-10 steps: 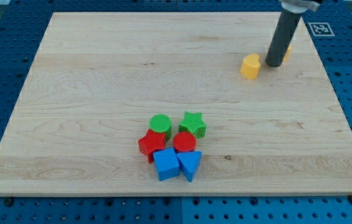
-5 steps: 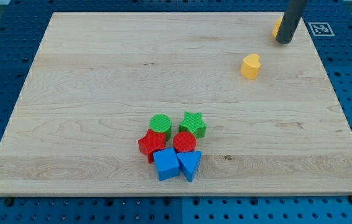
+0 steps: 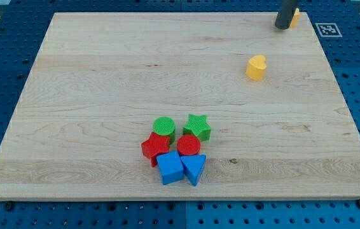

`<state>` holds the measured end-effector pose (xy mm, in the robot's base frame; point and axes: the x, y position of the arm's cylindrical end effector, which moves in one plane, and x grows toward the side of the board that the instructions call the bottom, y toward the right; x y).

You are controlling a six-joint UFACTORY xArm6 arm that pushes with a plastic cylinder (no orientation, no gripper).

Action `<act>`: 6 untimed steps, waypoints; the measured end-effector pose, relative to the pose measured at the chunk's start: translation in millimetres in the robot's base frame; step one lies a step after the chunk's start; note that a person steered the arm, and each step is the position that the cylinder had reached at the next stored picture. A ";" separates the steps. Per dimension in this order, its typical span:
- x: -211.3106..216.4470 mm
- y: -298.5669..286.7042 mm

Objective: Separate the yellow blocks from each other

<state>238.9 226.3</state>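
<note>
A yellow heart-shaped block point(image 3: 256, 67) lies alone on the wooden board's right side. A second yellow block point(image 3: 294, 17) sits at the board's top right edge, mostly hidden behind my rod; its shape cannot be made out. My tip point(image 3: 282, 27) rests on the board just left of that second yellow block, touching or nearly touching it, well above the heart-shaped one.
A tight cluster lies at the bottom centre: a green cylinder point(image 3: 163, 126), a green star point(image 3: 196, 127), a red star point(image 3: 155, 147), a red cylinder point(image 3: 188, 145), a blue cube point(image 3: 170, 168) and a blue triangle point(image 3: 194, 168). The board point(image 3: 103, 76) lies on a blue pegboard.
My tip has moved toward the view's top, pushing the second yellow block up to the board's top edge. The heart-shaped yellow block has stayed put.
</note>
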 end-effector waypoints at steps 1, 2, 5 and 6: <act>0.6 -16.0; 23.1 -63.8; 183.6 -130.6; 193.1 -97.3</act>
